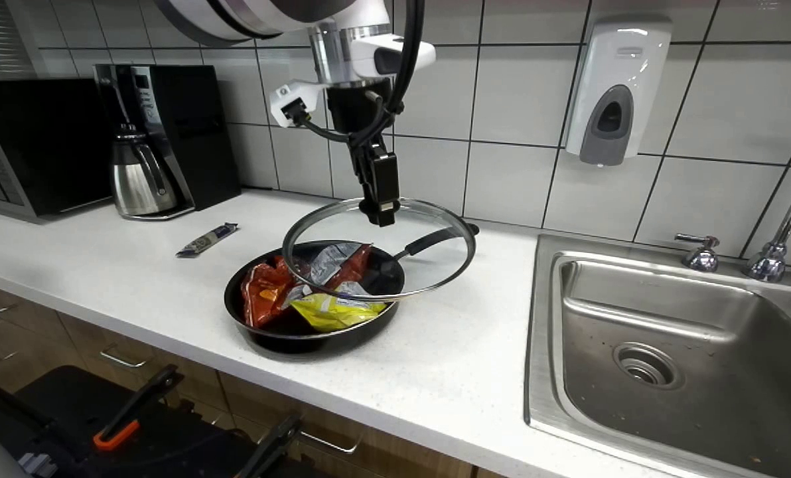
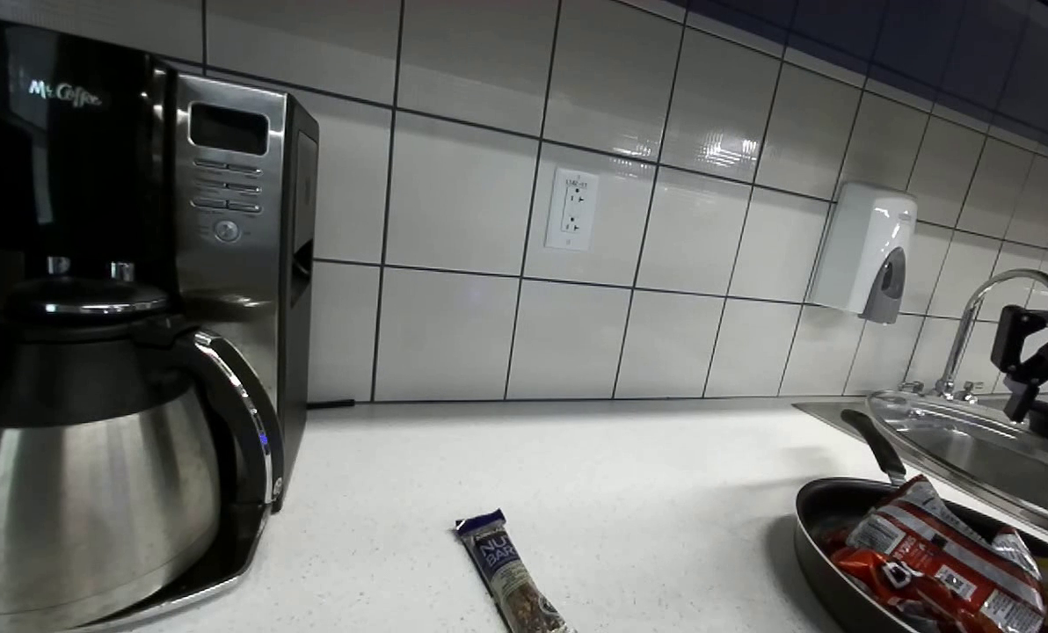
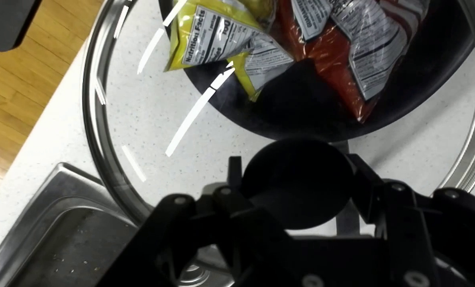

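Note:
My gripper [image 3: 298, 171] is shut on the round black knob [image 3: 297, 199] of a glass lid [image 1: 470, 255], a finger on each side. The lid is held in the air, above and to one side of a black frying pan [image 1: 322, 342], overlapping part of it. In the pan lie a red chip bag [image 2: 937, 545] and a yellow bag [image 1: 336, 315], crumpled, with silver backs showing. Through the glass in the wrist view I see the yellow bag [image 3: 209, 36] and the pan [image 3: 297, 99]. The pan's handle [image 1: 435, 239] points toward the wall.
A wrapped nut bar [image 1: 206, 240] lies on the white counter [image 1: 137, 265] beside the pan. The steel sink [image 1: 641, 299] is to the right of the lid in the first exterior view. A coffee maker [image 2: 234, 264] with its carafe, a microwave [image 1: 44, 146] and a wall soap dispenser [image 1: 618, 93] stand around.

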`<action>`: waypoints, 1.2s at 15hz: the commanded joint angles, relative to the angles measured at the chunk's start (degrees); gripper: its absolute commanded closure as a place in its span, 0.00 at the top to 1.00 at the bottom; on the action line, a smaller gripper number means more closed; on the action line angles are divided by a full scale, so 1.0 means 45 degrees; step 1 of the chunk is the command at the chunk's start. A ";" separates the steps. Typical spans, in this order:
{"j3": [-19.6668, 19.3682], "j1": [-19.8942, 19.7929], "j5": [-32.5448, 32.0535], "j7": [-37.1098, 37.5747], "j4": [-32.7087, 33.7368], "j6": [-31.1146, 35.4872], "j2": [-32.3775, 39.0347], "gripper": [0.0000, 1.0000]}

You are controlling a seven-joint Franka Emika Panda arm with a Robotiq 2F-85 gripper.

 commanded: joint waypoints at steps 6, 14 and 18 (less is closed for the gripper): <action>0.0880 0.0666 0.1129 -0.1458 -0.0570 -0.0740 -0.0976 0.39; 0.1097 0.0898 0.1240 -0.2258 -0.0859 -0.0889 -0.0780 0.39; 0.1120 0.0898 0.1192 -0.2490 -0.0909 -0.0990 -0.0687 0.39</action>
